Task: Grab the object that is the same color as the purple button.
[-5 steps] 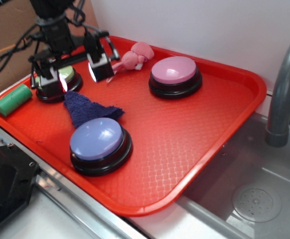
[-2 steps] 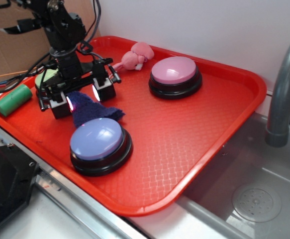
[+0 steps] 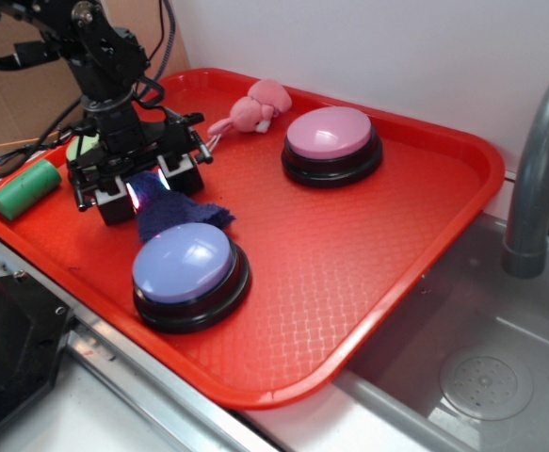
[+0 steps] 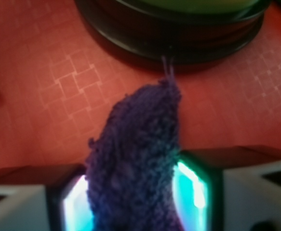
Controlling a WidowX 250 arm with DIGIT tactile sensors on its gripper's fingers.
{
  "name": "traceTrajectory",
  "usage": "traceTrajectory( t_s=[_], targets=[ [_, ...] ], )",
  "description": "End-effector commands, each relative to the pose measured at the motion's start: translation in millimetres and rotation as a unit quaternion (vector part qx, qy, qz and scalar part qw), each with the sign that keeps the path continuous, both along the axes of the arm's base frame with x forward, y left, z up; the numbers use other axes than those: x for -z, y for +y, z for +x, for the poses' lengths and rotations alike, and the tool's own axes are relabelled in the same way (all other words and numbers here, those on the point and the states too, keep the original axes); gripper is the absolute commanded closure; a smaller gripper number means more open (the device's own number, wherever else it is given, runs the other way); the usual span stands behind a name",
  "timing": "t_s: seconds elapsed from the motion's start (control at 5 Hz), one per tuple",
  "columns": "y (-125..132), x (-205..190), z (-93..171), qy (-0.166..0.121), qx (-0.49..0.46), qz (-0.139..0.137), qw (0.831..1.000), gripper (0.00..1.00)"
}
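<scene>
Fuzzy dark purple cloth fills the near part of the wrist view: the object [image 4: 138,163] is seen bunched between the two lit pads [image 4: 191,187], which are still closing on both of its sides, so the gripper [image 3: 148,186] is judged to be not yet clamped on it. In the exterior view the purple button [image 3: 189,264] sits closest to the tray's near edge, and the object [image 3: 175,215] lies just behind it, its nearer part spread flat on the red tray [image 3: 368,264] beside the button while its farther end is between the jaws, toward the left edge. A weak hold is the main risk: a thick part of the cloth lies between the pads but is not yet pinched, and the scrap could be pulled free if it were lifted quickly. A snag is also possible, since the cloth's near edge lies against or very close to the button's black base; contact cannot be confirmed. Behind the gripper, the green button [image 3: 78,151] is mostly hidden by the arm and could be knocked during a careless lift. A green cylinder [image 3: 24,188] lies at the left edge, while a pink button [image 3: 331,141] and a pink plush toy [image 3: 255,105] stand near the far edge, well apart.
</scene>
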State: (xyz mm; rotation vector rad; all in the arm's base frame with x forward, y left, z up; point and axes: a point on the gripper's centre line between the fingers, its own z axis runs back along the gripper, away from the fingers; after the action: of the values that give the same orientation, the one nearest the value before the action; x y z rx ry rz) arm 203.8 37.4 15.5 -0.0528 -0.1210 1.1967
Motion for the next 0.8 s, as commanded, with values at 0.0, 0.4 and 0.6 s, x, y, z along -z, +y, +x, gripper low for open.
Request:
traceTrajectory(
  t_s=[0.0, 0.4, 0.6],
  targets=[
    [7.2, -12.2, 5.2, 0.017, 0.064, 0.009, 0.998, 1.00],
    [-10.1, -69.1, 29.4, 0.064, 0.241, 0.008, 0.968, 1.00],
    [-34.9, -113.6, 41.2, 0.041, 0.359, 0.034, 0.932, 1.00]
  ],
)
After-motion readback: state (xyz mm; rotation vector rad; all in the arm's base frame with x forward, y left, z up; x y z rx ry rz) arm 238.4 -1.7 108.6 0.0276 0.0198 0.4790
